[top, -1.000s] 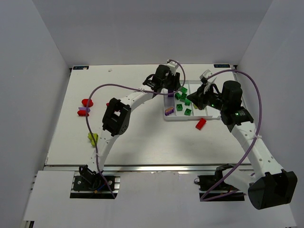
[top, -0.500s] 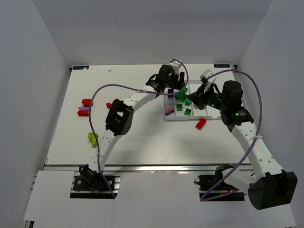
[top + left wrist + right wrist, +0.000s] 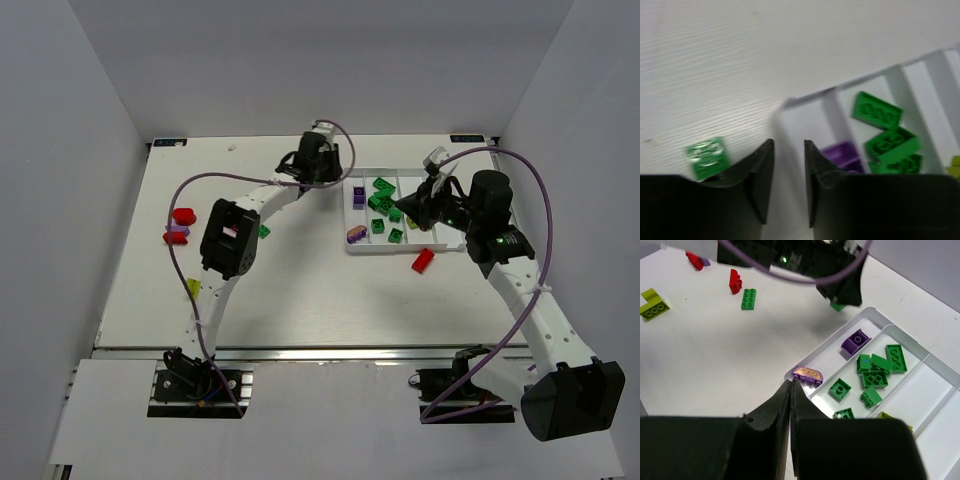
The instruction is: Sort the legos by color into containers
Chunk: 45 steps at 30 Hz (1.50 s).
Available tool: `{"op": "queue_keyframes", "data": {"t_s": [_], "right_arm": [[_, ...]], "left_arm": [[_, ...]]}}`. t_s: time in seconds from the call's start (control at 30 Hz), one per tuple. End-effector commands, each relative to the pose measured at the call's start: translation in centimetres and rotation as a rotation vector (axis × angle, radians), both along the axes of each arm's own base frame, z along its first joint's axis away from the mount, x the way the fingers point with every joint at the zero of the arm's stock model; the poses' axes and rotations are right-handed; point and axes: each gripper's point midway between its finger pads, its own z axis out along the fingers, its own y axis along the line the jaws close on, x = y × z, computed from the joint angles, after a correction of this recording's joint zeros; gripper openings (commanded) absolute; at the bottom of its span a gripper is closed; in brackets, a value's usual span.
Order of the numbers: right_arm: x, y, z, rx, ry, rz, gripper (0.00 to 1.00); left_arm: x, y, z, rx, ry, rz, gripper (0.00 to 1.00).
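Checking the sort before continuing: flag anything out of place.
A purple-and-orange brick seems to lie askew at the tray's near corner; a red brick lies on the table just outside it.

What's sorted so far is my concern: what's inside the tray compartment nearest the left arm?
A plain purple brick toward the far end and a rounded purple brick, orange on top, at the near end. Nothing else shows; what lies under them is covered.
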Motion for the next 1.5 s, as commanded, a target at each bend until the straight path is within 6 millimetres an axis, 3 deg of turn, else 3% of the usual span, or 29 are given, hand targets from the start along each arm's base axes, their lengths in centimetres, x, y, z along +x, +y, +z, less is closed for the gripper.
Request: {"op": "queue_keyframes", "data": {"t_s": [0.0, 0.03, 0.17, 0.4, 0.63, 0.83, 1.1, 1.47], "right_arm": [[-0.2, 0.1, 1.1, 0.019, -0.042, 0.011, 0.05], [-0.1, 0.1, 1.2, 0.019, -0.044, 0.011, 0.06], [0.1, 0.1, 0.8, 0.017, -0.031, 0.008, 0.06], [0.3, 0.0, 0.5, 0.012, -0.023, 0.004, 0.06], [0.4, 0.0, 0.4, 0.01, -0.022, 0.003, 0.07], [0.3, 0.0, 0.4, 0.01, -0.022, 0.006, 0.07], [0.2, -0.3, 0.7, 0.019, -0.027, 0.006, 0.08], [0.0, -0.3, 0.9, 0.03, -0.021, 0.015, 0.08]], "left_arm": [[1.9, 6.2, 5.0, -0.047, -0.023, 0.135, 0.44], [2.0, 6.7, 4.8, -0.033, -0.026, 0.135, 0.54], [2.6, 8.7, 2.6, 0.044, -0.003, 0.171, 0.64], [3.9, 8.4, 0.3, 0.085, 0.012, 0.157, 0.68], [4.1, 7.2, -0.4, 0.054, 0.012, 0.102, 0.7], [4.0, 7.5, -1.4, 0.072, 0.026, 0.119, 0.7], [3.7, 6.5, -2.1, 0.042, 0.048, 0.126, 0.66], [3.2, 6.3, -5.2, 0.155, 0.071, 0.167, 0.63]]}}
